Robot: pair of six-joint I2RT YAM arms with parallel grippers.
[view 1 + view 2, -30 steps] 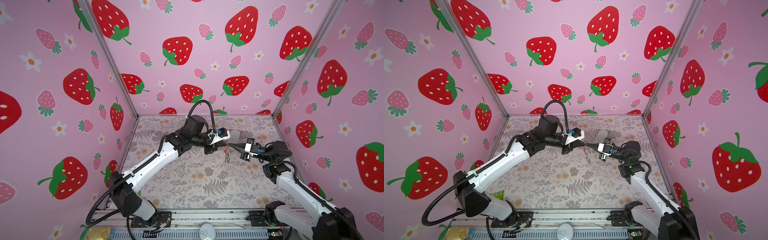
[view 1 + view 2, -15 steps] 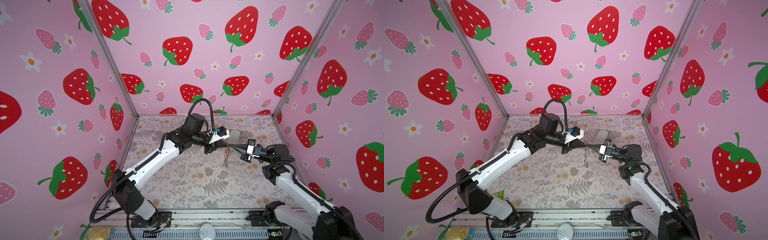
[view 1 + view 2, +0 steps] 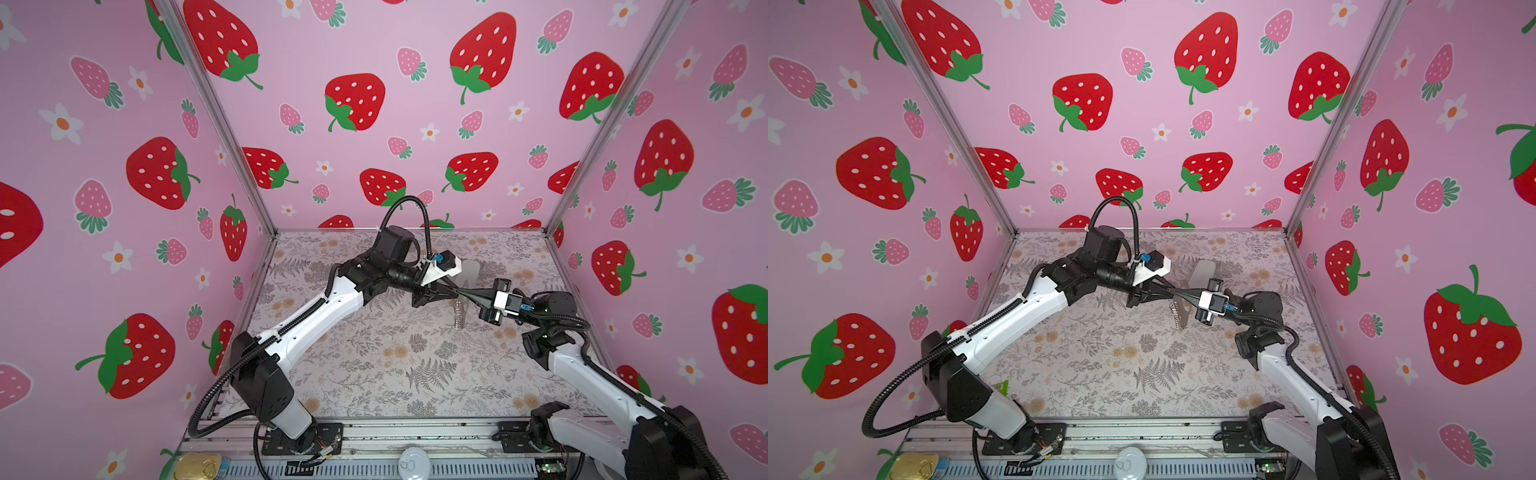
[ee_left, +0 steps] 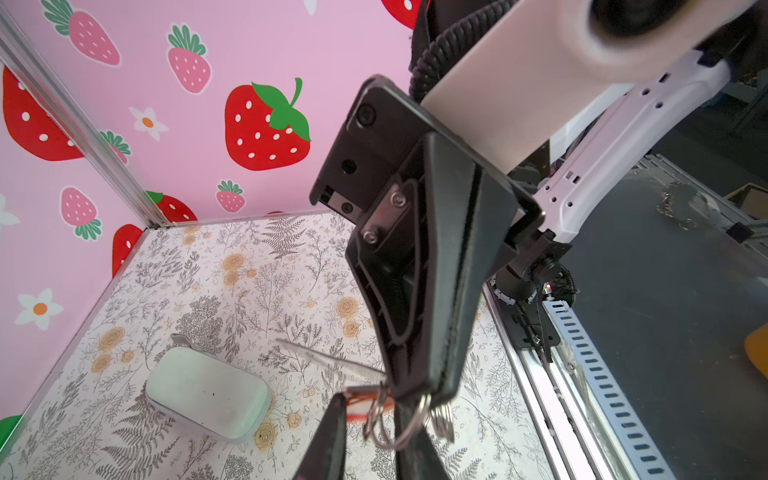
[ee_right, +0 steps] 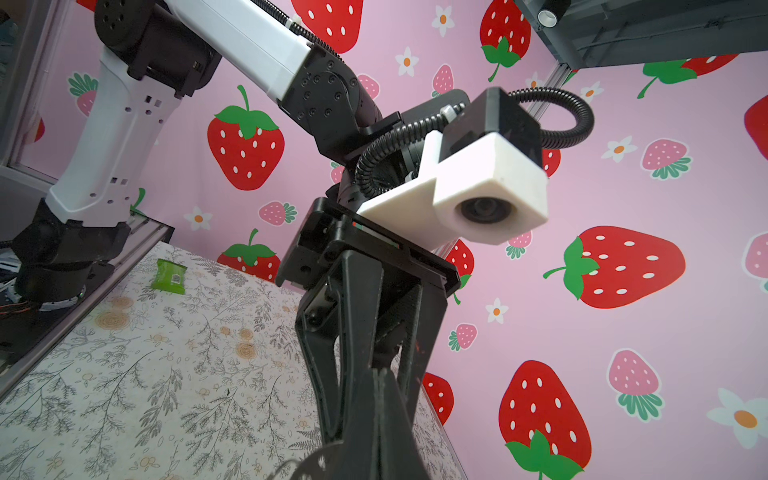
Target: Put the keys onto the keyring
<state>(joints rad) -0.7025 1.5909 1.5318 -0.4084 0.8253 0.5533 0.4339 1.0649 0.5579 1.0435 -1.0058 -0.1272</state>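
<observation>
Nearest us, by the near-left corner of the desk (image 3: 374, 374), a small green packet (image 3: 1000, 388) lay flat beside the left arm's base. Farther in, right of the middle and raised off the desk, the two arms met tip to tip.

The right pincer (image 4: 415, 388) was closed, its two fingers pressed together into one point, and it gripped the keyring (image 3: 458, 313) by its metal rings. In both top views the silver chain hung straight down from that point toward the desk; we could not tell whether its lowest ring touched the surface. In the left wrist view a few rings hung at the closed tip.

The left pincer (image 3: 451, 292) came at the same spot from the opposite side with its jaws standing apart, the floral desk showing through the gap. The key (image 4: 359, 409) sat at that gap: its red tag lay across between the fingertips, against the rings. The metal blade showed in the left wrist view, reaching out to the left, and we could not tell whether either finger pressed on the tag.

Beyond the pincers, toward the far edge and right of its middle, the pale green case (image 3: 471, 270) lay flat on the desk, apart from everything else.
</observation>
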